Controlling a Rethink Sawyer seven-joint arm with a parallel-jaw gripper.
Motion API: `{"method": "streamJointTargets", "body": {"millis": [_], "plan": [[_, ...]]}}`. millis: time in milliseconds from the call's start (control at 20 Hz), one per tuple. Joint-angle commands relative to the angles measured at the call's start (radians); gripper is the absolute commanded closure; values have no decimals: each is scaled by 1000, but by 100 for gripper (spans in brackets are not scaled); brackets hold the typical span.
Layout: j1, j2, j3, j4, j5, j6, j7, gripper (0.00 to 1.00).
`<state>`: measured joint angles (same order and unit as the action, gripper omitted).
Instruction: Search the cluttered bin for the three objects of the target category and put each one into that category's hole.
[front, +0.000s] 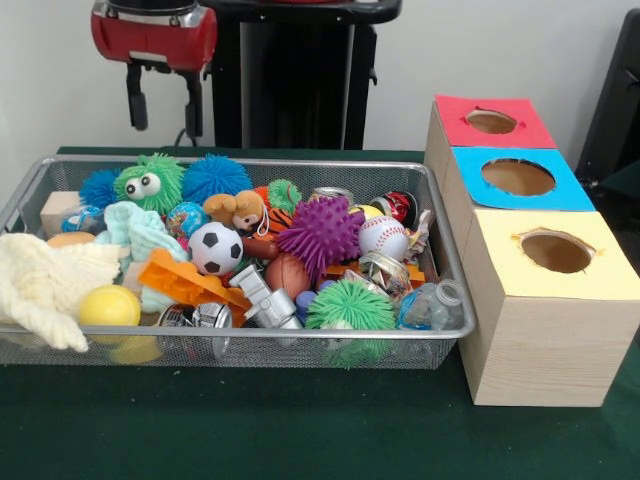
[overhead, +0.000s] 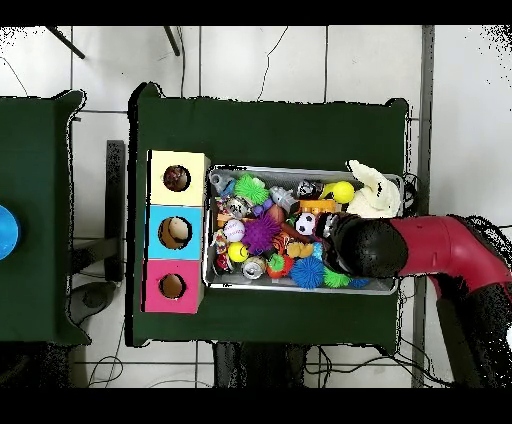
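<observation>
A wire mesh bin (front: 452, 262) (overhead: 300, 292) is packed with toys. Among them are a soccer ball (front: 216, 248) (overhead: 306, 223), a baseball (front: 383, 237), a yellow ball (front: 109, 306) and a brown football (front: 288, 272). There are also spiky balls in purple (front: 320, 233) (overhead: 262, 234), green (front: 349, 305) and blue (front: 214, 177). Beside the bin, a wooden box has a red hole (front: 491, 121) (overhead: 172, 286), a blue hole (front: 517, 177) (overhead: 175, 232) and a yellow hole (front: 556, 251) (overhead: 177, 178). My gripper (front: 165, 100) hangs open and empty above the bin's far left end. From overhead, the arm's head (overhead: 365, 245) hides it.
A cream cloth (front: 40, 285) (overhead: 375, 190) lies at the bin's left end in the front view. An orange plastic piece (front: 185, 280), metal cans (front: 195, 317) and a plastic bottle (front: 432, 305) lie along the near side. The bin and box stand on green table cloth (front: 300, 420).
</observation>
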<state>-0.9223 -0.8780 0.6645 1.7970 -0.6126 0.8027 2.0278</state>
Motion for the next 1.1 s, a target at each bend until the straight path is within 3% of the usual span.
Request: {"method": "streamJointTargets", "body": {"millis": [50,300,650,900,1100], "plan": [[-57,-50,49,164,-10,-59,-202,0],[-98,-113,64,262,1,-108,-178,0],[-106,-133,67,289,1,-113,-157,0],[-69,-90,34,262,-55,-140,-116,0],[-35,19,-4,196,-136,-186,-90,0]]}}
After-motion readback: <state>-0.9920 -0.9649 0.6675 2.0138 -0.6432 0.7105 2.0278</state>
